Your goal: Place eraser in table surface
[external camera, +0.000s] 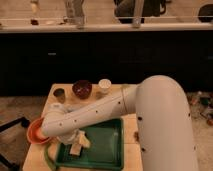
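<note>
One gripper (77,142) over one green tray (111,152), jaws wide apart; two bowls (82,89) (36,131), two cups (59,93) (104,85) on table surface (34,157)

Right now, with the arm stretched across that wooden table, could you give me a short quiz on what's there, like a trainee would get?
1. True or false: the orange bowl sits outside the green tray.
2. Fill in: between the small dark cup and the white cup stands the ____.
3. The gripper, meaning the jaws, hangs over: A the orange bowl; B the white cup; C the green tray.
Key: 1 true; 2 dark bowl; 3 C.
</note>
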Action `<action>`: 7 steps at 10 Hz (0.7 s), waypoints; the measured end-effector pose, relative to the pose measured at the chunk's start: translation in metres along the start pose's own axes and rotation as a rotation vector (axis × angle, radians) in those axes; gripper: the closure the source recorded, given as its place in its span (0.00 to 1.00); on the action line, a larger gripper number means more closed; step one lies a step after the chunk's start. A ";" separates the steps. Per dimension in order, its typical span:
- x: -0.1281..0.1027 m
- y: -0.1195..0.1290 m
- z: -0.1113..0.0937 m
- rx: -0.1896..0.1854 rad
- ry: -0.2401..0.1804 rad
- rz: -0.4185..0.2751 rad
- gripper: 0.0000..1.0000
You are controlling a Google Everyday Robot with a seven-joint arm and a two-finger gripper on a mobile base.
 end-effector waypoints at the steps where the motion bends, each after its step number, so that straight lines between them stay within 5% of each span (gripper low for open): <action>1: 0.003 0.000 0.007 0.002 -0.016 -0.005 0.20; 7: 0.011 0.005 0.029 0.084 -0.123 0.005 0.20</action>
